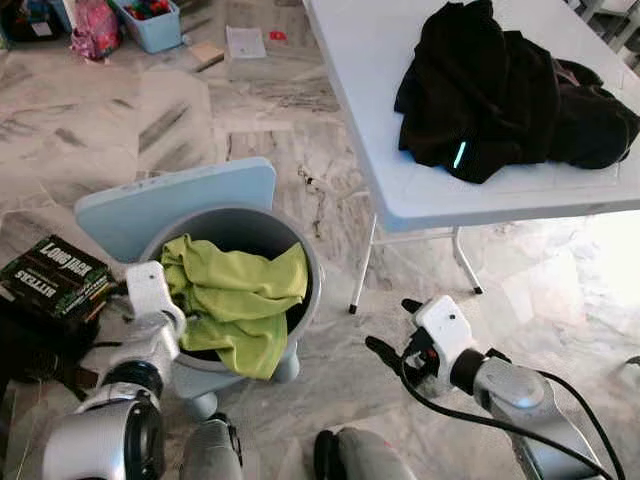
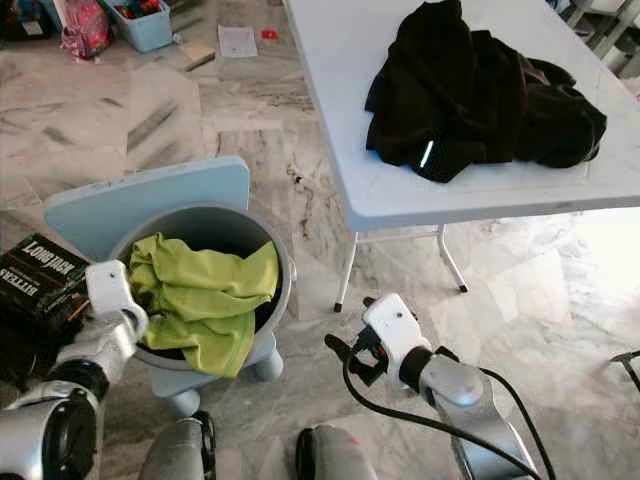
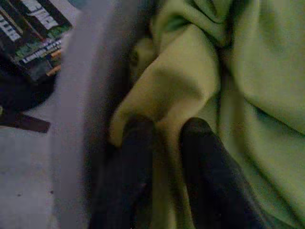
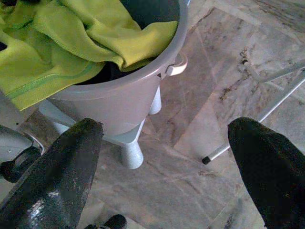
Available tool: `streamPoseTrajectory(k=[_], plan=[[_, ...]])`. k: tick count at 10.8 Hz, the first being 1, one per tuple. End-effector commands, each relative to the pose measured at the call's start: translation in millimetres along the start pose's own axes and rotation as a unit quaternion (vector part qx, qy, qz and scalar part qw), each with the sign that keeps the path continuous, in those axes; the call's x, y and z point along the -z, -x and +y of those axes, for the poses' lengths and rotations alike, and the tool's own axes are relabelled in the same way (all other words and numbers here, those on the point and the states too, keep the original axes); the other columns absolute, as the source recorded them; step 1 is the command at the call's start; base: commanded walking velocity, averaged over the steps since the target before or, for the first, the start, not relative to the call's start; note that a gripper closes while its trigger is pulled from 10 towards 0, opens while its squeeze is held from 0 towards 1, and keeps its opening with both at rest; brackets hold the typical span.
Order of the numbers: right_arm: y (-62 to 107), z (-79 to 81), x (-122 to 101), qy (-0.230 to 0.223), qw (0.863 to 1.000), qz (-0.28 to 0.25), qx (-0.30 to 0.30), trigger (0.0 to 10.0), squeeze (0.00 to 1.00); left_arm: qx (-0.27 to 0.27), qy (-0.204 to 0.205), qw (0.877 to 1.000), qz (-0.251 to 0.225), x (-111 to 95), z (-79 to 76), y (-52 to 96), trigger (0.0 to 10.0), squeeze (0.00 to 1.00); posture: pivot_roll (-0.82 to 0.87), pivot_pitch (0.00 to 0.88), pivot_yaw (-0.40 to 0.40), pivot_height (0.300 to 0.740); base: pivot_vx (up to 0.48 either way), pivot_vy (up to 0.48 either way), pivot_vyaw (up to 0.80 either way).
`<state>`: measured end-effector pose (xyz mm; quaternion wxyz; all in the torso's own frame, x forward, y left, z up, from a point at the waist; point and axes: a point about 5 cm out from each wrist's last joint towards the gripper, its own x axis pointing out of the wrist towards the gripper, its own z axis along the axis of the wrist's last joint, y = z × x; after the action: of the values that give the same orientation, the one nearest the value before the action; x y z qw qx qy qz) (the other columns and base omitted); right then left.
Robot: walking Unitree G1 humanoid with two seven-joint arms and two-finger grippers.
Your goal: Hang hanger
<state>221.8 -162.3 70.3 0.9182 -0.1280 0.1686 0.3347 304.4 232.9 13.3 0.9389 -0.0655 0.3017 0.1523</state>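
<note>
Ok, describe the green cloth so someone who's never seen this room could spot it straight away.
Look at the small light-blue chair left of the white folding table, where a grey bucket stands. The green cloth is crumpled inside, spilling over its rim. It is bright lime, unlike the black clothes heaped on the table.

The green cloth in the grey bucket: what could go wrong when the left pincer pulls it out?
1. The green cloth hangs over the rim of the bucket; pulling may tip the bucket.
2. The left pincer holds just a fold beside the wall, so the cloth may slip.
3. The open right pincer hangs low near the table leg.
</note>
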Motion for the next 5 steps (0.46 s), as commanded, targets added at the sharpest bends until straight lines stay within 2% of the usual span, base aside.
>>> streamPoseTrajectory(k=[1, 5], plan=[[4.3, -1.2, 2.5, 0.0, 1.0, 0.01, 0.002, 10.0, 0.0, -0.001, -0.005, 1.0, 0.009, 5.5, 0.9, 0.3, 0.0, 0.0, -0.21, 0.168, -0.124, 0.74, 0.0, 0.0, 0.0], [3.7, -5.4, 5.2, 0.001, 1.0, 0.018, 0.017, 10.0, 0.0, -0.017, -0.012, 1.0, -0.003, 4.5, 5.6, 0.5, 0.0, 0.0, -0.2, 0.162, -0.123, 0.74, 0.0, 0.0, 0.0]])
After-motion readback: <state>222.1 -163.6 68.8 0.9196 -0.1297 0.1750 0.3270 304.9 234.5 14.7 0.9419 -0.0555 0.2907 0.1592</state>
